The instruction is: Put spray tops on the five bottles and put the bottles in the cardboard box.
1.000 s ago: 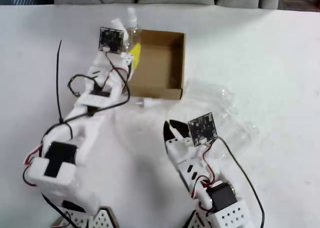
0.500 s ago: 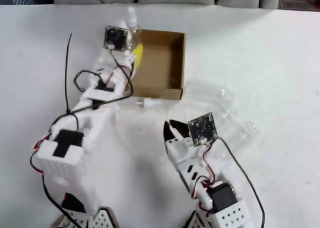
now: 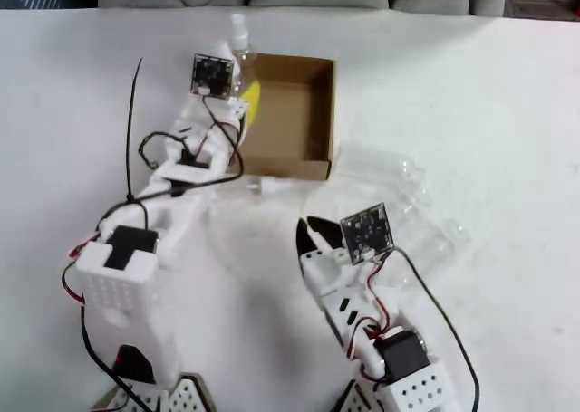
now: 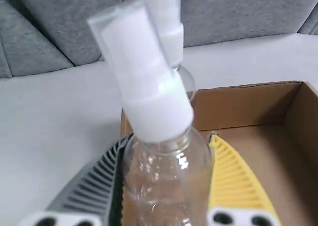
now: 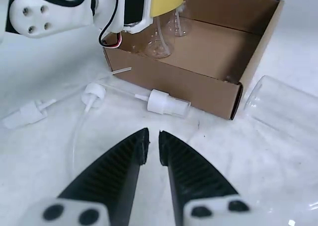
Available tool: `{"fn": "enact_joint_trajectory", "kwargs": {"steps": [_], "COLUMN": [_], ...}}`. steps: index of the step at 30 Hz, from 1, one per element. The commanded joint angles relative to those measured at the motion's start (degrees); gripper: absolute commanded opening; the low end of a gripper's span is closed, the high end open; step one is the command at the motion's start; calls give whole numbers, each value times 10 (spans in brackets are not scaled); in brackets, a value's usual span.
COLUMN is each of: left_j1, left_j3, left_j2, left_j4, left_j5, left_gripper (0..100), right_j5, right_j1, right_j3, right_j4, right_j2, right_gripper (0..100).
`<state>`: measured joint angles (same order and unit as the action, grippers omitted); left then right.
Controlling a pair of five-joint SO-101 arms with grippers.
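My left gripper [image 3: 239, 91] is shut on a clear bottle [image 4: 161, 179] capped with a white spray top [image 4: 144, 89], held at the left wall of the cardboard box [image 3: 288, 113]. A second capped bottle [image 3: 240, 33] stands at the box's far left corner. My right gripper [image 5: 153, 140] hovers over the table in front of the box, fingers almost together with nothing between them. Loose spray tops [image 5: 168, 103] lie between it and the box. Uncapped clear bottles [image 3: 412, 190] lie to the right.
Another loose spray top [image 5: 30, 114] lies on the table near the left arm. A clear bottle [image 5: 283, 107] lies close to the box's front right corner. The left arm's black cable [image 3: 134, 131] loops above the table.
The left arm has swung right, carrying the capped bottle a little closer over the box's left wall. The right arm has stayed still.
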<state>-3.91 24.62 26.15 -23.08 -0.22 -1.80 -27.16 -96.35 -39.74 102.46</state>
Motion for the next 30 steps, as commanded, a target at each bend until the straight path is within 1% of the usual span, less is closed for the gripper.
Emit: {"fn": "enact_joint_trajectory", "kwargs": {"steps": [1,15,17,21,23,27,30], "left_j1": [6,7,7,7,7,14,15], "left_j3": [-37,-32,-32,-27,-24,-24,-23], "left_j2": [0,1,1,4,1,0,0], "left_j4": [-15,-15,-15,-12,-12,-12,-12], "left_j5": [1,1,2,5,25,36,37], "left_gripper": [24,30,70,199,243,295,316], "right_j5": [3,1,1,1,2,3,4], "right_j1": [7,7,7,7,7,7,7], "right_j3": [-5,-5,-5,-5,-5,-5,-5], "right_j4": [10,10,10,10,10,10,10], "right_j2": [5,4,4,4,4,4,4], "right_gripper": [15,15,15,15,15,15,15]}}
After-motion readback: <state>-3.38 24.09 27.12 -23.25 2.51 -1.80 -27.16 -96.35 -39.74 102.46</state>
